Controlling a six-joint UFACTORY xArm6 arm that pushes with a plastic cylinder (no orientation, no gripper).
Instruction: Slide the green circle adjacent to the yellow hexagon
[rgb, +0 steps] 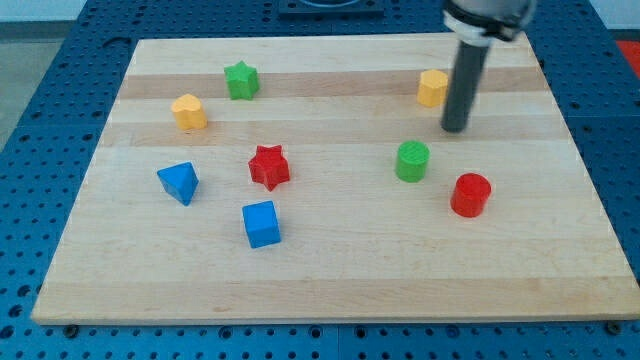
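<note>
A pale wooden desk (330, 280) rests on a blue perforated base and carries eight small blocks. The end effector is a bare dark rod with no jaws to part or close, and my tip (455, 129) stands on the wood just to the view's right of and below the yellow hexagon (432, 87), near it but apart. The green circle (412, 160), a short cylinder, sits below my tip and a little to the view's left, well clear of the hexagon, with the red circle (470, 194) near it toward the view's lower right. I judge the green circle to be light, rigid and free to slide on the smooth board; being round, it would likely slip sideways off an off-centre push. There is nothing to grasp, so the contact should be on its lower side wall, in line with its centre and the hexagon, to drive it toward the view's top. Farther toward the view's left lie a green star (241, 80), a second yellow block (188, 111) of unclear shape, a red star (268, 166), a blue triangle (179, 182) and a blue cube (261, 224).
</note>
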